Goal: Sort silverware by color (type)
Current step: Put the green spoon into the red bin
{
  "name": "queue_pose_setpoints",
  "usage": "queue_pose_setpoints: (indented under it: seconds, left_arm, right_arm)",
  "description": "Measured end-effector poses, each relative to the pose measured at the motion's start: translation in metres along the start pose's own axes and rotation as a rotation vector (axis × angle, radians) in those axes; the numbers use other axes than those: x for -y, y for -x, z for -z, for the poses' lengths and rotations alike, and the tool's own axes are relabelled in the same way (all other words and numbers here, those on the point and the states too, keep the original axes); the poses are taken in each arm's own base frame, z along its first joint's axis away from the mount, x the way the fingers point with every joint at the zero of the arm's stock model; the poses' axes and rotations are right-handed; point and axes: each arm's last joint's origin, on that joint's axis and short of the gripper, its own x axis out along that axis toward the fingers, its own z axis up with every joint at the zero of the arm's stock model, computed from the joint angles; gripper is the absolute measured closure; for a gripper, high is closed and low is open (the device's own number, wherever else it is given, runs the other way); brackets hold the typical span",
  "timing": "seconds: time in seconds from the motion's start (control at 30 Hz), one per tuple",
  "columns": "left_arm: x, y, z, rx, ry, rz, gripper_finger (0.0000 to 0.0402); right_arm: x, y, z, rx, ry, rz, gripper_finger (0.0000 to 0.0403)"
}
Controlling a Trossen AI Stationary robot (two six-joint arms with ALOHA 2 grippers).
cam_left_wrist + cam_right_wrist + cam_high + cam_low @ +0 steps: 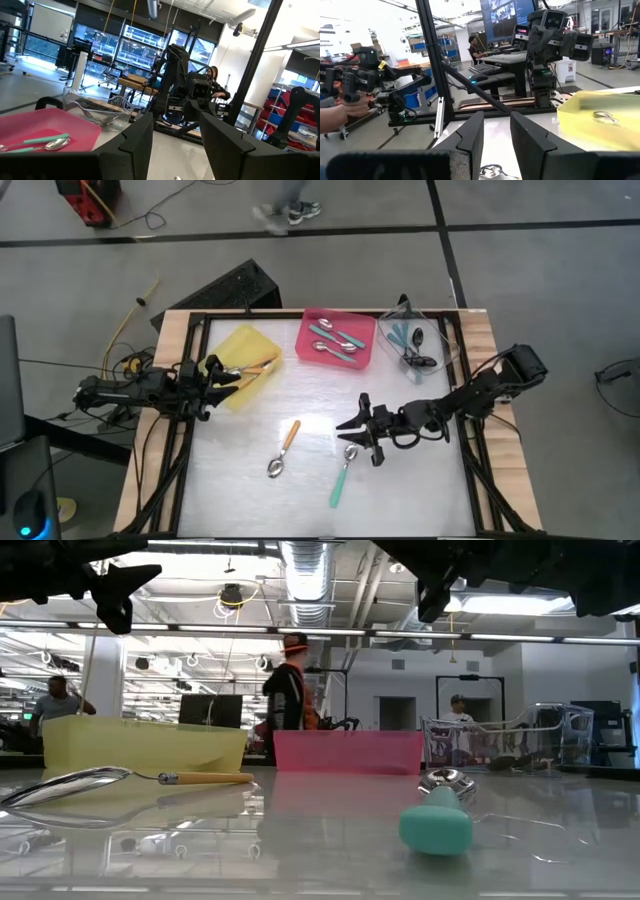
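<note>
Partly hidden, teal spoon's (342, 477) bowl beneath right claw (357, 434), both claws parted.

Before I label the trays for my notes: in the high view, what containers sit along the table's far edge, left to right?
yellow tray → pink tray → clear tray

Readable text: none can be made out in any view.
Screens (502, 12) in the room: lit content is shown, but no words or numbers can be read.
Trays and spoons: no labels or brands are seen.
</note>
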Motion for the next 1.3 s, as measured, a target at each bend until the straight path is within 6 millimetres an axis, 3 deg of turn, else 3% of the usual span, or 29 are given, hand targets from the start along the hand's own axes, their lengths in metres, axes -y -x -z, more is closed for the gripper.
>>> queue_pose_setpoints:
  seconds: [1.17,1.3]
  left_arm:
    - [0.0,0.0,0.0,0.0,0.035,0.001,0.0253]
    - [0.0,0.0,0.0,0.0,0.035,0.001,0.0253]
  right_arm:
    - [0.0,0.0,-0.0003,0.003,-0.003,-0.001,0.028]
    - [0.0033,-0.0002,-0.0021,0.023,-0.002,0.061,0.028]
